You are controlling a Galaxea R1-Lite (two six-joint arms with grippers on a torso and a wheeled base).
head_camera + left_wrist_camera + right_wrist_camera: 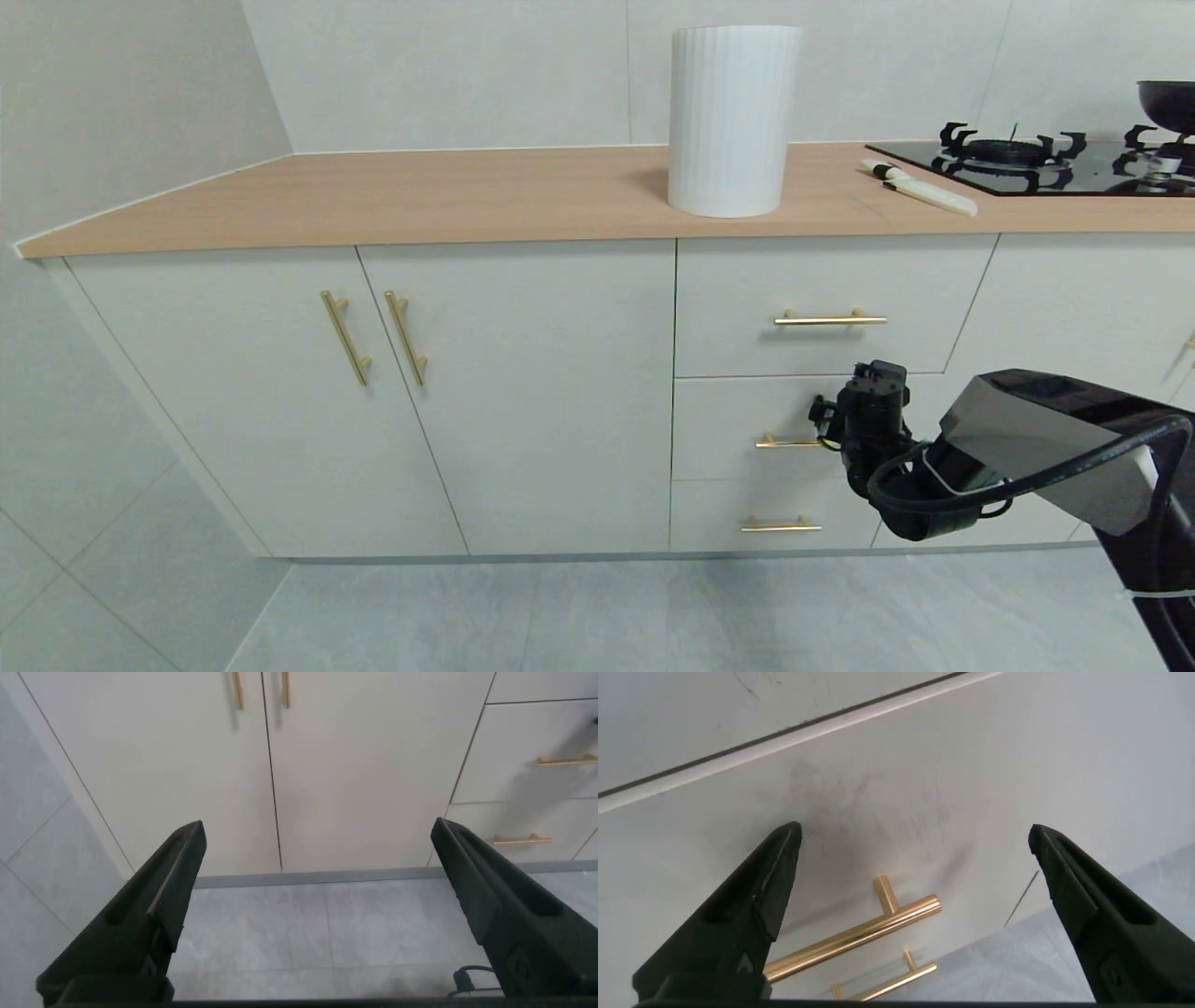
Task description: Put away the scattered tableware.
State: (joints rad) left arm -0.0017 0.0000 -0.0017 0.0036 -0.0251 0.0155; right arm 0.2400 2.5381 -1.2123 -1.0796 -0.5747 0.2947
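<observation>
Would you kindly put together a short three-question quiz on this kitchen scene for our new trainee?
1. True or false: the right gripper is shut on the middle drawer's handle.
2. What lies on the countertop between the white ribbed container and the gas hob? A. a white knife B. a plate C. a cup
3. Fill in: the left gripper, facing the cabinet doors, is ____.
Key: 1. False: it is open, with the handle just ahead of it. 2. A. 3. open.
</observation>
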